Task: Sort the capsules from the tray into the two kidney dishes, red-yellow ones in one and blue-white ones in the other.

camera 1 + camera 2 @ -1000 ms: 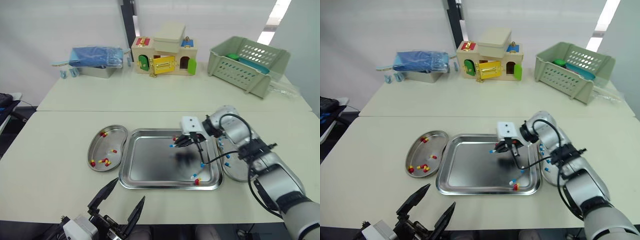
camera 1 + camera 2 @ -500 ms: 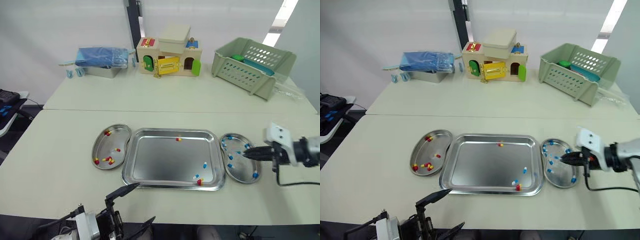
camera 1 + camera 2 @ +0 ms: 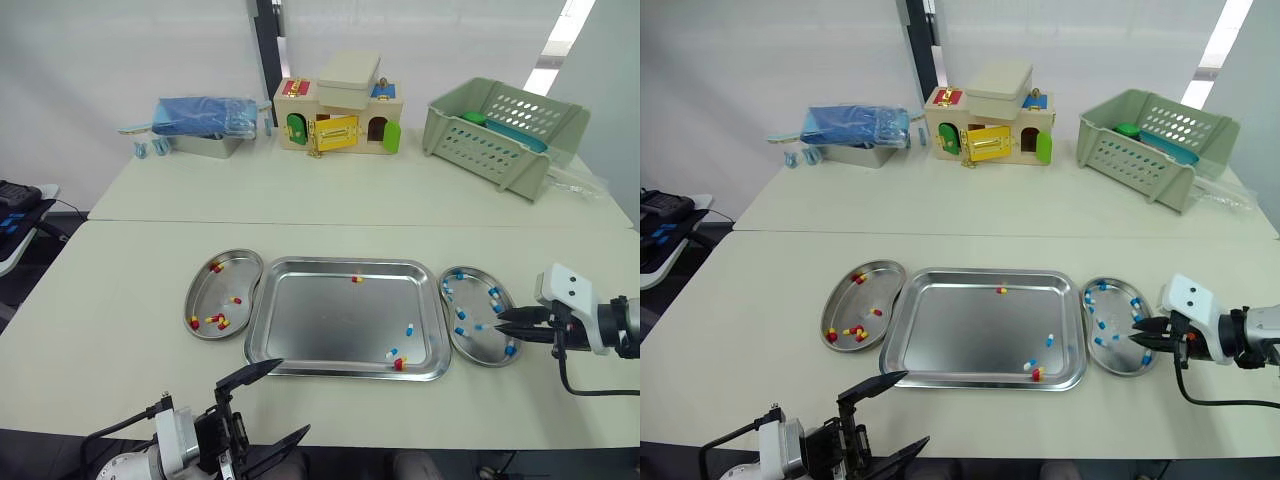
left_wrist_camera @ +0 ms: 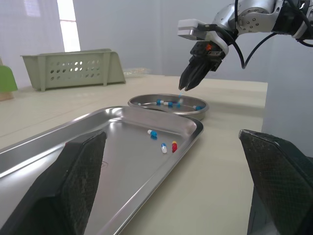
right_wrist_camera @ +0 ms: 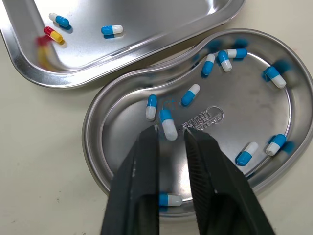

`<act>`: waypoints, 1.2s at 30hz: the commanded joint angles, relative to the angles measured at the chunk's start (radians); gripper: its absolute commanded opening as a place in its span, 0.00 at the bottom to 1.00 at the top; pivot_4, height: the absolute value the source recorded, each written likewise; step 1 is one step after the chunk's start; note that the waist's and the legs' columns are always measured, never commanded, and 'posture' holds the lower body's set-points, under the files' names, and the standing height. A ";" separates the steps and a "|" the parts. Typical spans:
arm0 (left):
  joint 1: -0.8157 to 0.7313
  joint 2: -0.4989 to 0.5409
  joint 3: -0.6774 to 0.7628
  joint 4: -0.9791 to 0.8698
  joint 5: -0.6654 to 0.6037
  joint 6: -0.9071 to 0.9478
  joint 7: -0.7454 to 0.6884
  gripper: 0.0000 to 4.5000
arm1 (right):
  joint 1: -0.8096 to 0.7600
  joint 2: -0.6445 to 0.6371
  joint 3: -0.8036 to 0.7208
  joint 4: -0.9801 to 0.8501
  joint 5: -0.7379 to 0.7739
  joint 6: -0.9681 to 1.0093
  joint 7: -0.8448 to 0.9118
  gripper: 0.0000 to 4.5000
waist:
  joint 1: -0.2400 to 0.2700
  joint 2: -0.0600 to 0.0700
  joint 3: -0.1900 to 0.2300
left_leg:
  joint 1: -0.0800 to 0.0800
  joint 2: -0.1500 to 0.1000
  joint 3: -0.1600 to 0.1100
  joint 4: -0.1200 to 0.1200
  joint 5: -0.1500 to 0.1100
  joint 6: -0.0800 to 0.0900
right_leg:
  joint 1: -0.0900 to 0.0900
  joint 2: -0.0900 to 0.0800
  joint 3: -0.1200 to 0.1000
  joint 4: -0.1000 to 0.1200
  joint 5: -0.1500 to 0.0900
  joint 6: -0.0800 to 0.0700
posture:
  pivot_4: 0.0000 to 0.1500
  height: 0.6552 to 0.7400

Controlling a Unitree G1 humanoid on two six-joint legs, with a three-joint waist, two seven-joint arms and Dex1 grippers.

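When you look from the head, your right gripper (image 3: 499, 322) hangs over the right kidney dish (image 3: 478, 348), where blue-white capsules lie. The left kidney dish (image 3: 205, 300) has the red-yellow ones. Four capsules are left in the tray (image 3: 320, 320): two red-yellow and two blue-white. Your left gripper (image 3: 274, 402) waits low by the near table edge.

From the left wrist, its fingers (image 4: 78, 171) stand wide apart and hold nothing.

From the right wrist, the right fingers (image 5: 142, 161) are a little apart. A loose capsule (image 5: 167, 123) sits just past their tips, not pinched.

I think this is the drop-off step. Next, go back to the tray for one of the blue-white ones (image 3: 409, 329) and come straight down over it.
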 commanded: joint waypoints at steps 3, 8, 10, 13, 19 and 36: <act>0.021 -0.016 0.028 -0.061 0.021 0.020 0.054 1.00 | -0.026 -0.021 -0.001 0.034 0.023 -0.022 -0.006 0.58 | 0.000 0.000 0.000 | 0.000 0.000 0.000 0.000 0.000 0.000 | 0.000 0.000 0.000 0.000 0.000 0.000 | 1.00 1.00; 0.021 -0.024 0.082 -0.102 0.033 0.073 0.155 1.00 | -0.015 -0.025 -0.060 0.078 0.065 -0.044 0.016 0.92 | 0.003 0.000 0.000 | 0.000 0.000 0.000 0.000 0.000 0.000 | 0.000 0.000 0.000 0.000 0.000 0.000 | 1.00 1.00; 0.009 -0.012 0.116 -0.115 0.039 0.111 0.194 1.00 | -0.001 -0.022 -0.115 0.113 0.106 -0.042 0.034 0.99 | 0.005 0.000 0.000 | 0.000 0.000 0.000 0.000 0.000 0.000 | 0.000 0.000 0.000 0.000 0.000 0.000 | 1.00 1.00; -0.034 0.015 0.203 -0.112 0.024 0.184 0.263 1.00 | 0.020 -0.042 -0.166 0.208 0.124 -0.072 0.073 0.99 | 0.009 -0.001 0.000 | 0.000 0.000 0.000 0.000 0.000 0.000 | 0.001 0.000 -0.001 -0.001 0.000 0.000 | 1.00 1.00; -0.133 0.123 0.423 0.009 0.006 0.303 0.315 1.00 | 0.015 -0.065 -0.167 0.364 0.108 -0.143 0.083 0.99 | 0.004 0.000 0.000 | 0.004 0.000 0.000 -0.001 0.000 0.000 | 0.003 0.000 -0.001 0.000 0.000 0.000 | 1.00 1.00; -0.299 0.537 0.675 0.456 0.085 0.694 0.150 1.00 | -0.082 -0.040 -0.056 0.586 0.044 -0.365 0.075 0.99 | -0.016 0.000 0.001 | 0.006 0.000 0.000 -0.004 0.000 0.000 | 0.003 0.000 0.000 0.000 -0.001 0.000 | 1.00 1.00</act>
